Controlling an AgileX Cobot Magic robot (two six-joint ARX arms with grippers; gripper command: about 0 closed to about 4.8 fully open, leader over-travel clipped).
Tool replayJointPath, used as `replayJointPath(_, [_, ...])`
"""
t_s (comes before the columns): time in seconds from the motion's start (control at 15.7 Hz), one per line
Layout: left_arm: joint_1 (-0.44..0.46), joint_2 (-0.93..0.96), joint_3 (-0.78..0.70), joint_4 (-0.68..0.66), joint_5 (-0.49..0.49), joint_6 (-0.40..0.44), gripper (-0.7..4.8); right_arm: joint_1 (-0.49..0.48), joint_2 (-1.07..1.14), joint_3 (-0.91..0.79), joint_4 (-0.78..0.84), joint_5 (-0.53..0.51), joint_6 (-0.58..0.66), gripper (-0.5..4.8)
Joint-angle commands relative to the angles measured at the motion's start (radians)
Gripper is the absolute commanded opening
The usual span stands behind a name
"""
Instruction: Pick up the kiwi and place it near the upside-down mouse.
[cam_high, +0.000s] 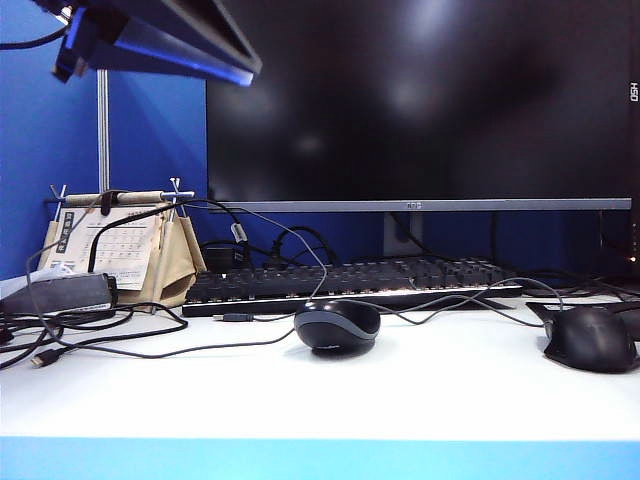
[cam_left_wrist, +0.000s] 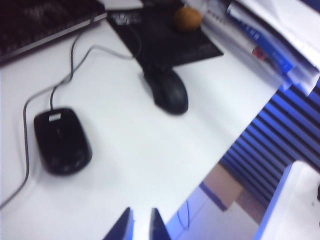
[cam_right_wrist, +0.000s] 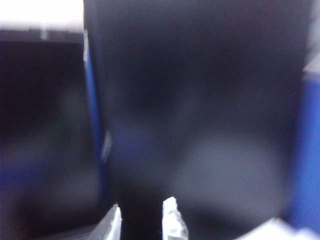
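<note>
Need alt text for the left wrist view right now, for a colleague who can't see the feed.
Blurred look down on a white desk: the upside-down mouse lies underside up, a black mouse sits beyond it, and the kiwi rests on a dark mat further off. The left gripper shows only two empty fingertips with a narrow gap, above the desk's edge.

The setting is an office workstation. A white desk (cam_high: 420, 390) carries a large dark monitor (cam_high: 420, 100), a black keyboard (cam_high: 350, 280), two wired mice, a desk calendar (cam_high: 110, 245) and loose cables. Blue partition walls (cam_high: 40, 130) enclose the desk; stacked papers (cam_left_wrist: 260, 35) lie at one end.
</note>
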Motion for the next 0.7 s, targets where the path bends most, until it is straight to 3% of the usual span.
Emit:
replayJointPath(0.06, [0.000,-0.003,0.004,-0.094,0.007,0.001,0.57,0.002,0.220,0.119,-0.216,-0.027,0.045,2.16])
replayJointPath(0.25, [0.000,-0.003,0.004,-0.132,0.008,0.001,0.57,0.011,0.344,0.143,-0.343,-0.045,0.045,2.91])
replayJointPath(0.38, [0.000,-0.003,0.004,-0.142,0.008,0.001,0.57,0.011,0.398,0.142,-0.418,-0.132,0.045,3.59])
replayJointPath(0.51, [0.000,-0.003,0.004,-0.142,0.008,0.001,0.57,0.011,0.468,0.142,-0.492,-0.169,0.045,4.79])
replayJointPath(0.7, [0.000,-0.003,0.004,-0.144,0.008,0.000,0.57,0.011,0.521,0.142,-0.518,-0.187,0.045,4.79])
